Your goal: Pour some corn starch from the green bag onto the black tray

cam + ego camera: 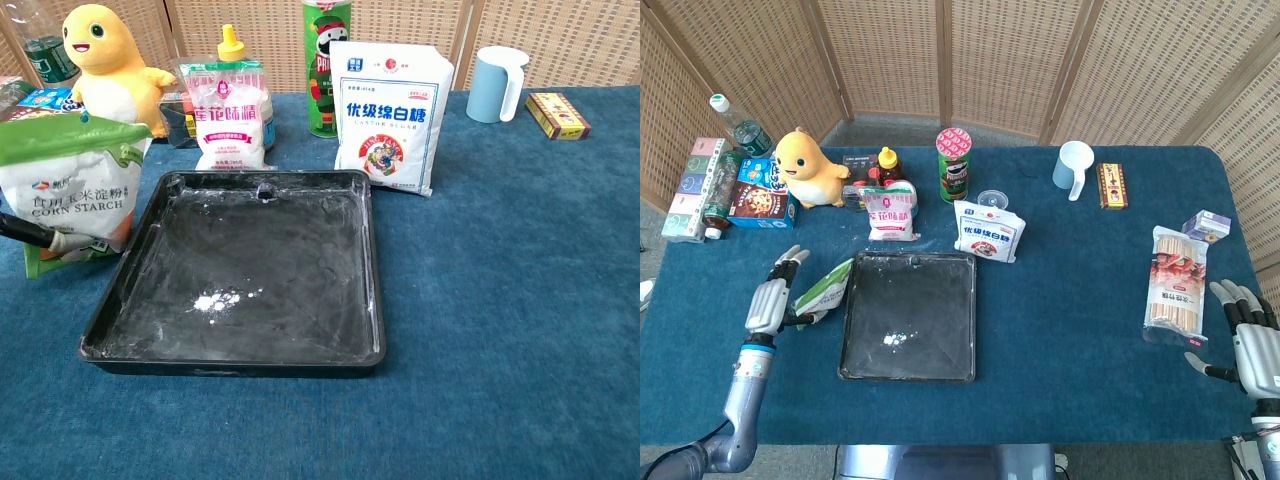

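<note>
The counter (1080,300) is covered with a dark blue cloth and carries all the things. The biggest thing on it is the black tray (909,315), which lies flat near the front, a little to the left of the middle. In the tray there is a small white heap of corn starch (218,300), and thin white dust lies over the rest of the tray floor.

Just beside the left edge of the tray stands the green bag (72,195), with the words CORN STARCH on its front. In the chest view it stands on the counter, and its right side touches or nearly touches the tray rim; I cannot tell which. In the head view the bag (823,292) leans toward the tray.

The left robot hand (773,299) is at the left side of the bag. Its upper fingers are spread and point away from the bag, while its thumb (35,236) lies across the lower front of the bag. The hand has let go of the bag and is at most touching it.

The right robot hand (1248,338) is well apart, at the front right corner of the counter, released, with its fingers spread and nothing in it.

Behind the tray stand a white sugar bag (989,230) and a smaller pink and white bag (891,211). A packet of wooden sticks (1177,285) lies near the right robot hand.
</note>
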{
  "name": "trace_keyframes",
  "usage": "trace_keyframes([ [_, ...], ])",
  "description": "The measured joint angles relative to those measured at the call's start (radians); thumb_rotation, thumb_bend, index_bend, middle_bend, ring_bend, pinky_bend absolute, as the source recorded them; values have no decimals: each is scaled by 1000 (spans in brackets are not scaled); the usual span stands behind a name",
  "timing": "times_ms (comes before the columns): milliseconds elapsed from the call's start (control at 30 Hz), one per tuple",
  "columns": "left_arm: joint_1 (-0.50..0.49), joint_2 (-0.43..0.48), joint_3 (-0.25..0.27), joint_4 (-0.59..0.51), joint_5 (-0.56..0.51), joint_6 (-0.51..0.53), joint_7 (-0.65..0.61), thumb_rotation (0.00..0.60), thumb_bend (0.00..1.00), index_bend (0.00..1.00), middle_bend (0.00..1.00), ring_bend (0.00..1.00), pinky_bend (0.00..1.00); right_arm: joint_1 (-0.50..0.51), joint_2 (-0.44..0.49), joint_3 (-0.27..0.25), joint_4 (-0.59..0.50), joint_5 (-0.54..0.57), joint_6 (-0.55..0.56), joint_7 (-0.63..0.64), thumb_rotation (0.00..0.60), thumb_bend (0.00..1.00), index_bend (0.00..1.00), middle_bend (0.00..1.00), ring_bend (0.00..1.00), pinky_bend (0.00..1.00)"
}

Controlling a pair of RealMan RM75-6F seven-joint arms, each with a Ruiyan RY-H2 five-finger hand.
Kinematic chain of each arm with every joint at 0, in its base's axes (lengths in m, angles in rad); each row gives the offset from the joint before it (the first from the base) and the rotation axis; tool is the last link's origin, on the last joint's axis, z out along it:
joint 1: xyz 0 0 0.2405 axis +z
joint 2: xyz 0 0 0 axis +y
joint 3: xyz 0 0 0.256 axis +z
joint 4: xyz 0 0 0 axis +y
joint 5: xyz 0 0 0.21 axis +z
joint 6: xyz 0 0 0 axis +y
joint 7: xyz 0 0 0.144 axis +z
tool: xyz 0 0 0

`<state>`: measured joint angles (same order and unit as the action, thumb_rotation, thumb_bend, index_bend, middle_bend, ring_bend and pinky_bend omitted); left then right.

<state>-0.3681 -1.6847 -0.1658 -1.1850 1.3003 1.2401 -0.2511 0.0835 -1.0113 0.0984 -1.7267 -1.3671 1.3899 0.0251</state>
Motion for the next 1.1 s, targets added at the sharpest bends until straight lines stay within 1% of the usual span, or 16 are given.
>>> trace_keyframes([
  [133,23,11,9,0,29,37,-70,600,0,19,0,0,129,2,3,-2,-5,0,-4,-1,543,31,88,0,24,44],
  [233,45,36,26,-4,56,59,-100,600,0,15,0,0,129,2,3,-3,-8,-2,-3,-2,542,31,88,0,24,44],
  [467,81,129,94,-56,120,78,-105,600,0,0,0,0,129,2,2,-5,-10,-5,-2,-5,540,31,89,0,24,44],
  [600,110,202,128,-96,166,124,-93,600,0,0,0,0,129,1,-2,-6,-11,-6,4,-18,542,31,88,0,24,44],
  [733,130,260,146,-137,187,153,-22,600,0,0,0,0,129,1,-7,-3,-12,-2,11,-37,544,31,89,0,24,44],
  [867,156,335,156,-228,190,182,90,600,0,0,0,0,129,0,-13,-2,-14,0,20,-52,546,31,88,0,23,44],
  [967,181,399,157,-298,179,208,149,600,0,0,0,0,129,-3,-17,4,-12,2,37,-64,544,31,88,0,24,44],
  [1100,224,461,151,-359,143,250,206,600,0,0,0,0,125,-9,-31,16,-2,3,75,-84,540,31,89,0,23,44],
])
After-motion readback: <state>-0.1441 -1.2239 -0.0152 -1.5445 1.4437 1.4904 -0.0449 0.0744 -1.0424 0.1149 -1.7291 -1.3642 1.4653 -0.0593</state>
